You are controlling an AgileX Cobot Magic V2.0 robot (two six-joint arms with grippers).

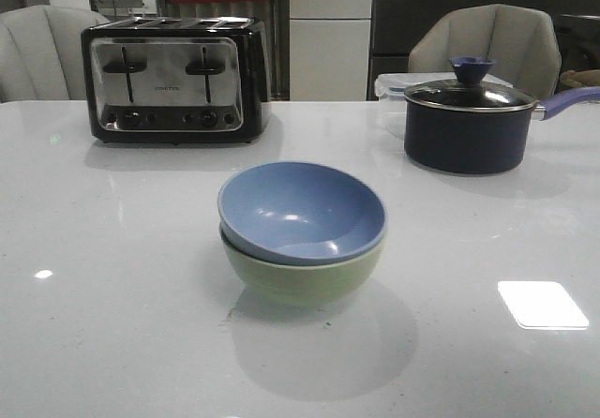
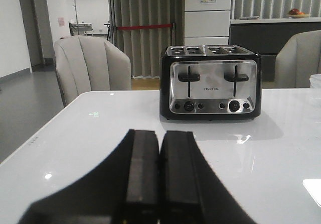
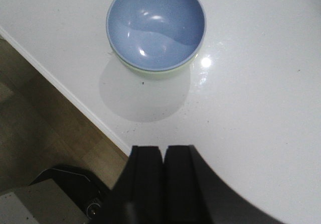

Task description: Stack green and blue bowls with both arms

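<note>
The dusty blue bowl sits nested inside the pale green bowl at the middle of the white table. The stack also shows in the right wrist view, blue bowl on top with a sliver of the green bowl below it. My right gripper is shut and empty, well back from the stack, above the table's edge. My left gripper is shut and empty, low over the table, facing the toaster. Neither arm shows in the front view.
A black and chrome toaster stands at the back left, also in the left wrist view. A dark lidded saucepan with a blue handle stands at the back right. Chairs stand behind the table. The floor lies past the table's edge.
</note>
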